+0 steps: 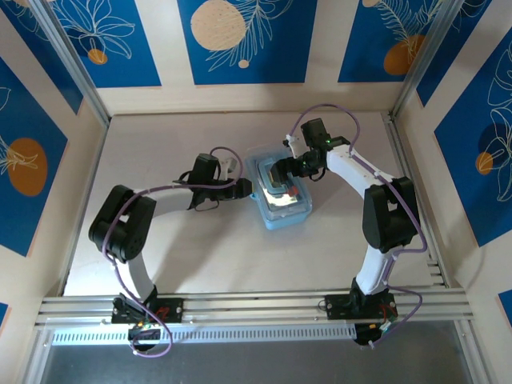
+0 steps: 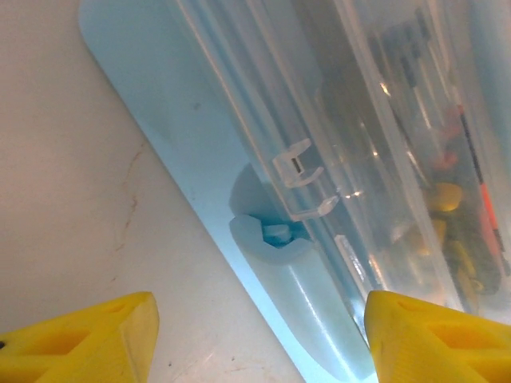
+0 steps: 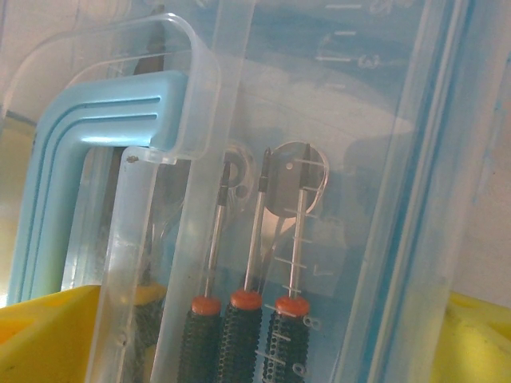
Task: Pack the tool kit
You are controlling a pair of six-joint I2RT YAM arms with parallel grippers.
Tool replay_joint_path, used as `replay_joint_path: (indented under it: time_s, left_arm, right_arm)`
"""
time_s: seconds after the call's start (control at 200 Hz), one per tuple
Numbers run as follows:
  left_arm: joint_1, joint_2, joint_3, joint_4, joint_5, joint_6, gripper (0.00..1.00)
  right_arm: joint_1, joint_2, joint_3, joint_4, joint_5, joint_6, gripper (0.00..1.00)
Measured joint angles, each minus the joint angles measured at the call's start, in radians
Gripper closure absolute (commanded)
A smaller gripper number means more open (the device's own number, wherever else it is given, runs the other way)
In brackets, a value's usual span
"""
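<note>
Tool kit [image 1: 284, 200], screwdrivers [image 3: 247, 335] blurred behind clear lid [image 3: 359, 159], left fingers [image 2: 80, 339] spread, right fingers [image 3: 40, 335] spread

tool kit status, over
Left gripper open beside case latch. Right gripper open over clear lid. Screwdrivers inside. Nothing blocking latch.

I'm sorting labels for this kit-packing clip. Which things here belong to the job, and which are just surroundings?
Job: light-blue case; clear lid; three red-and-black screwdrivers inside; yellow handles blurred through the lid, probably pliers.
Just there: blue patterned wall panels; metal rails at the near edge; table.
</note>
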Motion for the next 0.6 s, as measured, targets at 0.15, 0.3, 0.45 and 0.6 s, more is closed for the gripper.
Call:
replay_joint_path:
  time_s: [0.15,0.3,0.45,0.6]
  left_arm:
    - [0.001,0.0,0.002,-0.043,-0.016,0.016,0.32]
    - [0.003,0.0,0.006,-0.065,-0.023,0.027,0.32]
    - [0.003,0.0,0.013,-0.064,-0.022,0.029,0.38]
    - [0.003,0.006,0.032,-0.054,-0.003,0.025,0.58]
  right_arm:
    - [0.0,0.0,0.0,0.0,0.0,0.0,0.06]
    - [0.0,0.0,0.0,0.0,0.0,0.0,0.06]
    - [0.0,0.0,0.0,0.001,0.0,0.0,0.06]
    - [0.0,0.0,0.0,0.0,0.0,0.0,0.06]
